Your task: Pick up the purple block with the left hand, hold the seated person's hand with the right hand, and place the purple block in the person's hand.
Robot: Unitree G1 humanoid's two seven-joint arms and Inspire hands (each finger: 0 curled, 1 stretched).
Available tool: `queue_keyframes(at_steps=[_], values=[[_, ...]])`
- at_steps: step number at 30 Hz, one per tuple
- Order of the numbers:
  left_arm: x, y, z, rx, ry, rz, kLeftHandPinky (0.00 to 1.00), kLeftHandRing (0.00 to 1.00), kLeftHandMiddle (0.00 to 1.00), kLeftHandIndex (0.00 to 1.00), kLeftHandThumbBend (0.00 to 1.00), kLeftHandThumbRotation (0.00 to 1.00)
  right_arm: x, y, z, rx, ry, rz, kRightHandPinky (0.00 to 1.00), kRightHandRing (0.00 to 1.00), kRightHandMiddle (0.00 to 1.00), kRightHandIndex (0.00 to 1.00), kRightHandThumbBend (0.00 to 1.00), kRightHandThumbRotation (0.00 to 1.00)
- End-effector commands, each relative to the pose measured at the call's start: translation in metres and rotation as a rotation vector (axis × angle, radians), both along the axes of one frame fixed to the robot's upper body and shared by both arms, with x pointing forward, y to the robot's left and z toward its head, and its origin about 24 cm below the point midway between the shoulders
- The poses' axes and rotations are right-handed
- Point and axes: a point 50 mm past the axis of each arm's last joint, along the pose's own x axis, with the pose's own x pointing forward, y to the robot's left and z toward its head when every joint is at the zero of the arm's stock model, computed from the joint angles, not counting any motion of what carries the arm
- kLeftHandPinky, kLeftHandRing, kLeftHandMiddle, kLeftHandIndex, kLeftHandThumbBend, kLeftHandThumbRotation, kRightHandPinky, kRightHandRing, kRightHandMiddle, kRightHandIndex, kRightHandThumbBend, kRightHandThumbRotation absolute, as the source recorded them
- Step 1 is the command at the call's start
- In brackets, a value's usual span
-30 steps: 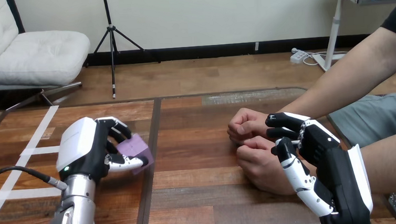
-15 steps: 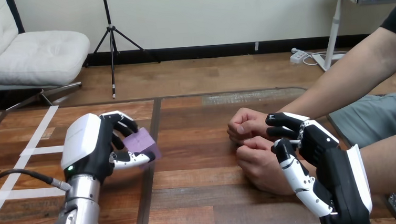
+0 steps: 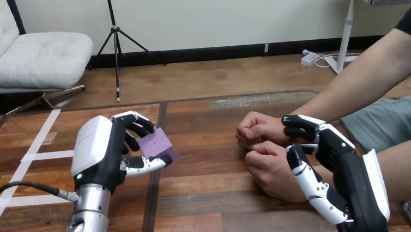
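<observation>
At the table's (image 3: 215, 202) left, the purple block (image 3: 158, 145) is pinched between the curled fingers and thumb of the left hand (image 3: 99, 156), and within the last 1 second it has been raised and carried a little toward the person's farther fist (image 3: 256, 129) and nearer fist (image 3: 270, 169) (both closed, no palm offered). Close by their wrists the right hand (image 3: 337, 161) is set, hardly shifted; nothing is gripped by it. Pickup is judged done, the handover not yet
</observation>
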Motion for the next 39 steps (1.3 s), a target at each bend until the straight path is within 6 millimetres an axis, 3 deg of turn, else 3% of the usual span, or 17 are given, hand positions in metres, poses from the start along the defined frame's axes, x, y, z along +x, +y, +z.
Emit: queue_keyframes(at_steps=[1,11,26,32,39], values=[[0.007,-0.004,0.027,-0.036,-0.139,-0.021,0.35,0.41,0.48,0.53,0.61,0.00,0.013,-0.003,0.016,-0.032,-0.093,0.001,0.64,0.78,0.80,0.75,0.46,0.55],[-0.001,-0.010,0.031,-0.048,-0.162,-0.044,0.35,0.41,0.48,0.53,0.61,0.00,0.014,-0.013,0.028,-0.234,-0.074,-0.009,0.74,0.83,0.85,0.82,0.57,0.54],[-0.008,-0.012,0.030,-0.051,-0.171,-0.052,0.34,0.41,0.49,0.54,0.60,0.00,0.018,-0.034,0.055,-0.798,-0.072,-0.097,0.83,0.92,0.93,0.91,0.70,0.39],[-0.010,-0.013,0.030,-0.048,-0.171,-0.052,0.34,0.41,0.49,0.55,0.59,0.00,0.019,-0.042,0.066,-0.939,-0.037,-0.120,0.95,0.94,0.94,0.91,0.74,0.32],[-0.011,-0.013,0.029,-0.043,-0.170,-0.054,0.34,0.41,0.49,0.55,0.59,0.00,0.022,-0.050,0.078,-1.053,0.022,-0.139,0.99,0.94,0.93,0.90,0.79,0.26]])
